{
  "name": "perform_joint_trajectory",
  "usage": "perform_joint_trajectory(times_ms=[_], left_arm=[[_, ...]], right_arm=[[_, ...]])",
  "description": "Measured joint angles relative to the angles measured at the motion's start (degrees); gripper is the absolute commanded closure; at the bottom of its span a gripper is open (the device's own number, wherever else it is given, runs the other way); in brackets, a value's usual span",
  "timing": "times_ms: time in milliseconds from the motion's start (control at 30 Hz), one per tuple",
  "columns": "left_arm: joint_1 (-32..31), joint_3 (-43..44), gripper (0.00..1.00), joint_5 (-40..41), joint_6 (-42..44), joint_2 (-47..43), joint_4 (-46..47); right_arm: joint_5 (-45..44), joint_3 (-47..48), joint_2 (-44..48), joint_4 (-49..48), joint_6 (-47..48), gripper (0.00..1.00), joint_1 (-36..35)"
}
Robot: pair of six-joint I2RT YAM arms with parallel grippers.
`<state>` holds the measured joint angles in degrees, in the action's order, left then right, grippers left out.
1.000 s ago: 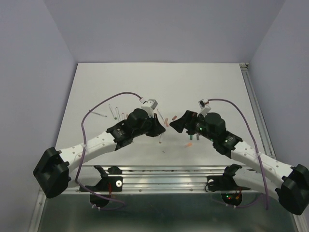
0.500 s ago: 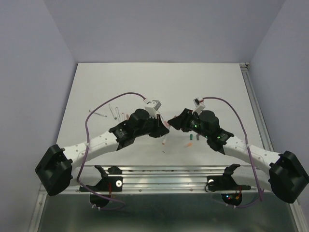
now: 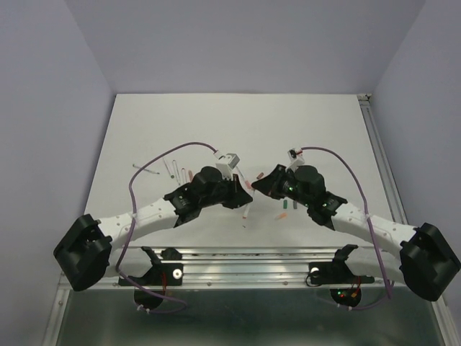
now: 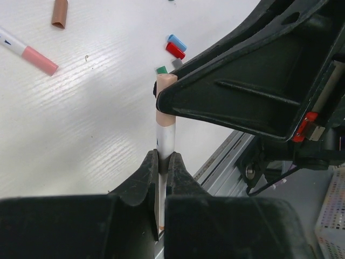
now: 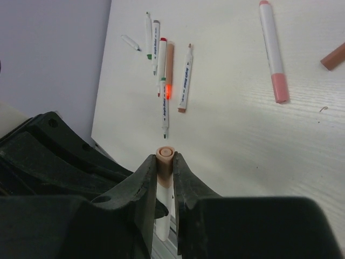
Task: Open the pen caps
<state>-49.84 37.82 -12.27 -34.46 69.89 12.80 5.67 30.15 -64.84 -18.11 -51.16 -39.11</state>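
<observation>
My left claw (image 4: 163, 162) was pressed together on the barrel of a white pen (image 4: 165, 137). Its two fingers nipped the barrel from either side, with nothing else between them. The pen stuck out from that claw above the bench (image 3: 238, 122), and the peach cap (image 5: 165, 156) sat on its outer end.

My right claw (image 5: 165, 164) was closed on that cap. The fingertips squeezed its sides and the cap's round end poked out just past them. Cap and barrel met with no gap that I could see.

From above, my two claws were nose to nose near the middle of the bench, a little toward the near edge. The left arm came in from the left and the right arm from the right.

Loose caps lay on the bench below. A blue cap (image 4: 176, 42) and a red cap (image 4: 174, 50) lay just beside each other, with a green cap (image 4: 161, 69) near them, on the right arm's side. A brown cap (image 4: 59, 12) lay well apart from those three, and a pink-capped pen (image 4: 28, 52) lay near it.

Further to the left, a cluster of pens (image 5: 161, 59) lay roughly side by side. Neither claw touched any of these.
</observation>
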Motion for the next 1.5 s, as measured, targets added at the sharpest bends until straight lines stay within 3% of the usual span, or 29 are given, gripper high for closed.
perform_joint_trajectory(times_ms=[300, 467, 633, 667, 700, 800, 867, 933, 967, 1067, 1133, 1267, 1367, 1400, 1500], left_arm=[[-0.7, -7.9, 1.0, -2.5, -5.0, -7.8, 5.9], [-3.7, -12.4, 1.0, -8.2, -7.7, -11.3, 3.0], [-3.9, -13.7, 0.98, -9.0, -9.2, -11.3, 0.2], [-4.0, -13.7, 0.89, -8.9, -9.2, -11.3, 0.0], [-3.9, -13.4, 0.74, -8.7, -9.1, -11.1, -0.8], [-4.0, -9.5, 0.53, -7.4, -8.1, -8.5, -3.9], [-4.0, -5.2, 0.46, -5.9, -6.9, -5.6, -4.8], [-3.9, -1.1, 0.32, -4.3, -5.7, -3.0, -5.4], [-3.9, 0.8, 0.2, -3.7, -5.4, -1.9, -5.4], [-3.9, 6.5, 0.16, -2.3, -3.7, 2.5, -5.2], [-3.9, 9.2, 0.17, -1.7, -3.0, 5.1, -5.2], [-3.9, 11.8, 0.33, -0.9, -2.1, 9.2, -5.2], [-3.9, 12.7, 0.65, 0.2, -1.6, 11.6, -5.4], [-3.9, 13.0, 1.0, 0.5, -1.4, 12.5, -5.4], [-4.2, 14.4, 1.0, 0.3, -0.9, 14.2, -5.5]], right_arm=[[-7.4, 2.1, 4.3, 10.6, -1.7, 0.99, -1.9], [-18.3, 4.1, 4.4, 11.6, 0.0, 0.99, 5.0], [-18.3, 4.2, 4.3, 11.4, 0.2, 0.99, 7.3], [-17.5, 4.2, 4.2, 11.3, 0.3, 0.99, 7.2], [-16.2, 4.2, 4.1, 11.2, 0.3, 0.99, 7.2], [-12.3, 4.2, 3.8, 11.3, 0.4, 0.99, 7.2], [-8.9, 4.2, 3.7, 11.3, 0.3, 0.99, 7.2], [-6.7, 4.2, 3.7, 11.2, 0.3, 0.99, 7.2], [-5.6, 4.2, 3.7, 11.2, 0.2, 0.99, 7.2], [-2.6, 3.7, 4.3, 10.8, -0.3, 0.99, 7.2], [-1.4, 3.3, 4.9, 10.4, -0.9, 0.99, 7.2], [0.2, 2.6, 5.7, 9.1, -2.4, 0.99, 7.2], [1.0, 2.0, 6.2, 7.8, -3.4, 0.99, 7.2], [1.4, 1.7, 6.5, 7.4, -4.0, 0.99, 7.2], [1.3, 1.5, 6.7, 7.0, -4.5, 0.99, 7.2]])
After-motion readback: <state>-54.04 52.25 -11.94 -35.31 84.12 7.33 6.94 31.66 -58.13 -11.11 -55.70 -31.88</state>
